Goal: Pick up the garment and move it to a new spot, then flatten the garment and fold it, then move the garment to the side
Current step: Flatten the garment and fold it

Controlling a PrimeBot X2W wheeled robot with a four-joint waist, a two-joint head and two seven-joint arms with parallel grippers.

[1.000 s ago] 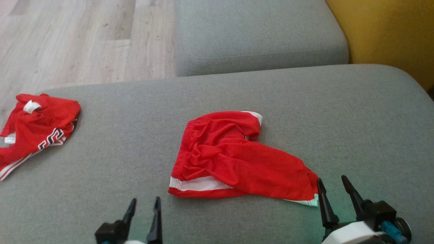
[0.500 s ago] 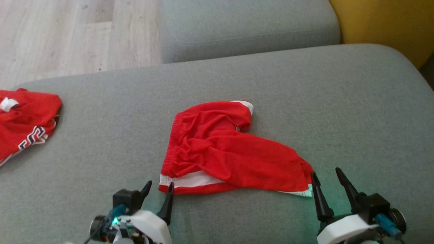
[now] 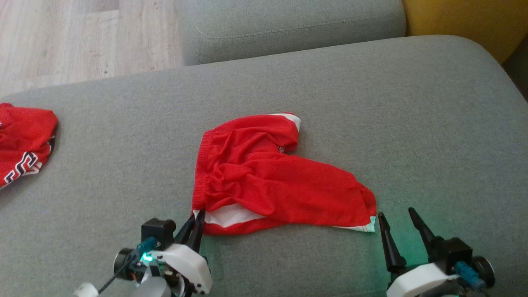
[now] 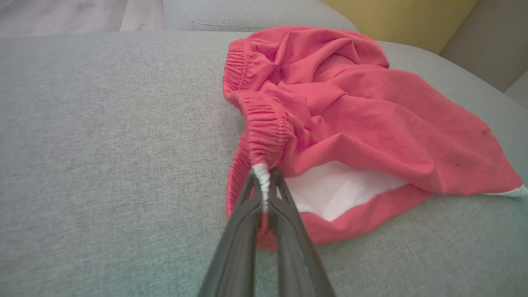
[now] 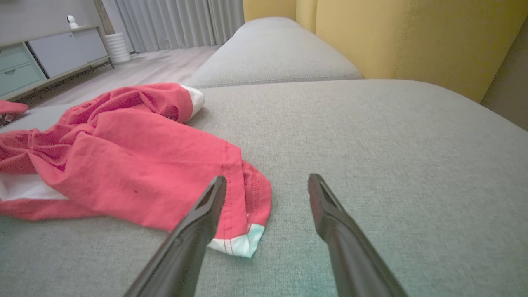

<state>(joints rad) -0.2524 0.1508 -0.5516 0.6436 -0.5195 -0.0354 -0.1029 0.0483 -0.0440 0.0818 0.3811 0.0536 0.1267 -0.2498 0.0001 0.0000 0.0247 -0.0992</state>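
garment | your left hand clamps its waistband corner for the lift | right hand gapes by the hem

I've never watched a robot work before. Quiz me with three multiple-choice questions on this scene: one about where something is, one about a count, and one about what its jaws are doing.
1. Where do the red shorts lie?
A) on the wooden floor
B) on the grey cushion
C) over a yellow backrest

2. How many red garments are on that cushion?
A) one
B) four
C) two

3. What are the left jaws doing?
A) shut on the shorts' waistband
B) standing wide open, clear of the cloth
C) holding a cup

Answers:
1 B: the shorts rest crumpled mid-cushion.
2 C: a second red garment lies at the cushion's left edge.
3 A: the left wrist view shows them pinched together on the waistband's white end.
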